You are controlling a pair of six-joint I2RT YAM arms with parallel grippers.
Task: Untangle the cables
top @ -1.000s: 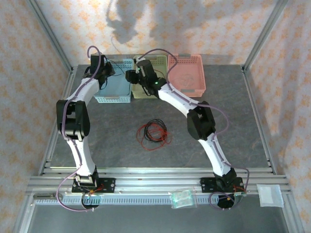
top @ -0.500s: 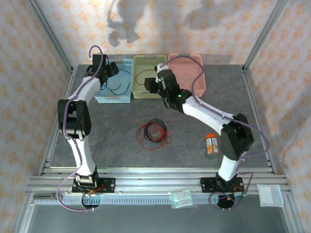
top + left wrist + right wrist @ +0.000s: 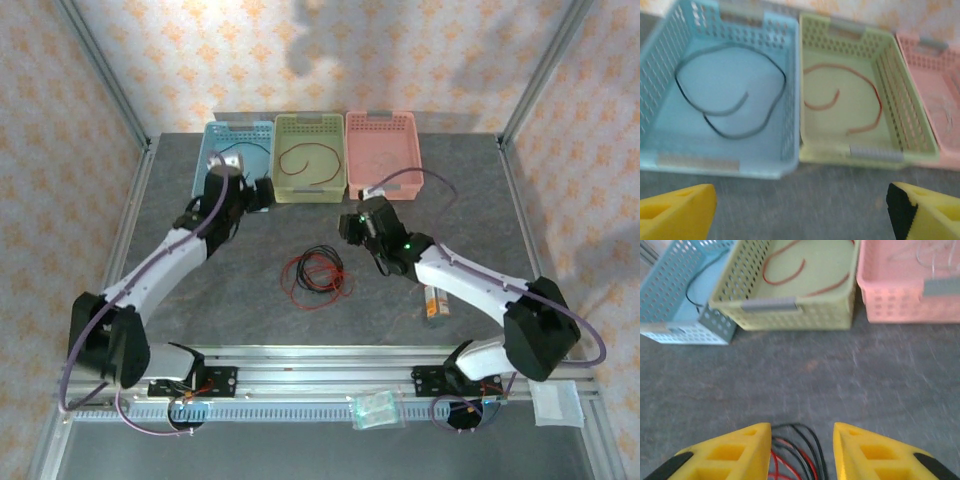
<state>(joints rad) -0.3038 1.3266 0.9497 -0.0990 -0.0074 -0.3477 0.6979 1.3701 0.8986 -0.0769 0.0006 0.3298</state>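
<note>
A tangle of red and black cables (image 3: 316,273) lies on the grey table in front of the baskets. My right gripper (image 3: 349,226) hovers just right of and behind it, open; in the right wrist view the cables' loops (image 3: 801,452) lie between and below the yellow fingers (image 3: 740,452). My left gripper (image 3: 263,192) is open over bare table, just in front of the blue basket (image 3: 720,165), with nothing between its jaws. A black cable (image 3: 771,107) lies loose in that basket. A red cable (image 3: 875,100) lies in the green basket (image 3: 850,157).
A pink basket (image 3: 382,185) stands right of the green one, with a faint pale cable (image 3: 942,107) inside. An orange bottle (image 3: 435,300) lies on the table under my right forearm. Metal frame posts rise at the table's corners.
The left gripper opened, left the black cable in the blue basket and drew back toward the near side. The right arm drew back from the green basket to the tangle.
</note>
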